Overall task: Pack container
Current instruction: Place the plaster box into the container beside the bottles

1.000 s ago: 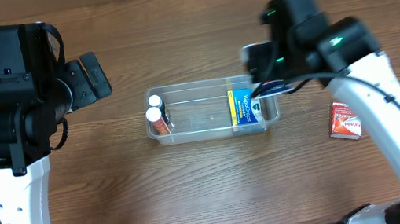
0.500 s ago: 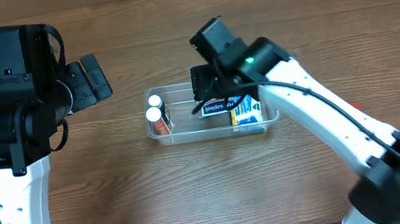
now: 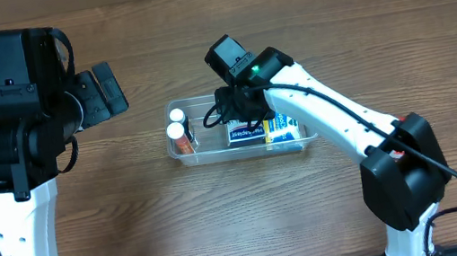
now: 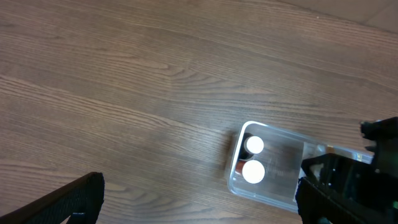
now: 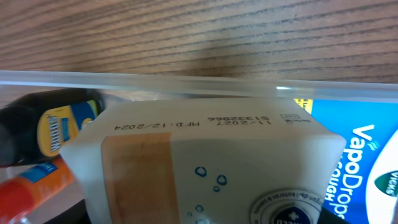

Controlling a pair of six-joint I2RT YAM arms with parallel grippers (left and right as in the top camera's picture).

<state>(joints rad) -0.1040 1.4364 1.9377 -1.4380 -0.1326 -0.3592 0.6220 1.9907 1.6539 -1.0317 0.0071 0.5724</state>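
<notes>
While the right claw (image 3: 245, 115) is gripping a box (image 5: 205, 162) over the container (image 3: 214, 155) beneath it, placing seems underway; lowering and releasing comes next.

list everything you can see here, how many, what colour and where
container: 1, clear plastic, middle of the table
bottles: 2, white caps, upright side by side in the container's left end
blue box: 1, blue with yellow, in the container's right end
white box: 1, white and blue, in the container's middle, held by the right gripper
red box: 1, red, on the table right of the container, mostly hidden by the right arm
table: 1, brown wood
left gripper: 1, black, open, above the table left of the container
right gripper: 1, black, shut on the white box, down in the container
</notes>
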